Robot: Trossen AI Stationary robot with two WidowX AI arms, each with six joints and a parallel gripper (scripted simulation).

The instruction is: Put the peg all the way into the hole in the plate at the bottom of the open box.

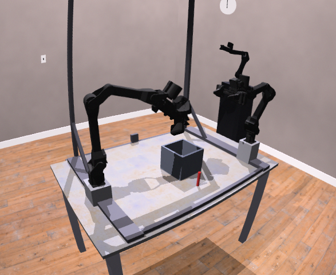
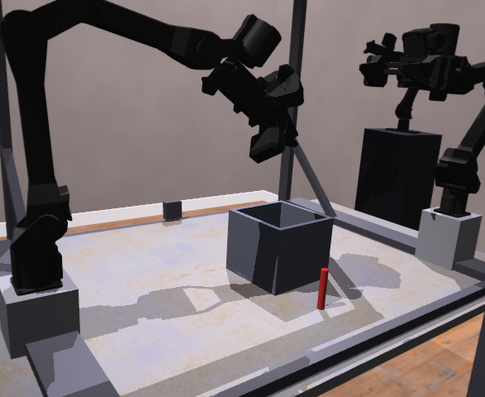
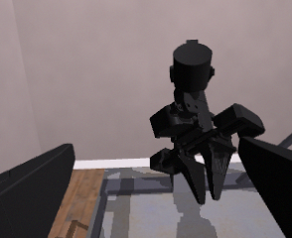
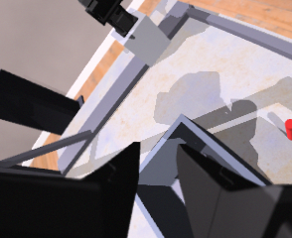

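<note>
While the box (image 1: 188, 165) (image 2: 302, 254) (image 4: 161, 171) sits open, the peg (image 1: 198, 179) (image 2: 322, 289) (image 4: 291, 130) stands outside.

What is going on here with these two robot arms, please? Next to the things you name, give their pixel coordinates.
Neither arm is handling anything. The thin red cylindrical peg (image 1: 198, 179) (image 2: 322, 289) (image 4: 291, 130) stands upright outside the open dark grey box (image 1: 191, 162) (image 2: 301, 256) (image 4: 161, 166), so it is not in the hole. The black right pincer (image 1: 187, 121) (image 2: 292, 141) (image 3: 209, 201) (image 4: 158, 150) is above the box, slightly open and holding nothing; the black left pincer (image 1: 227, 94) (image 2: 392, 68) (image 3: 157, 148) is wide open, away from the peg.
</note>
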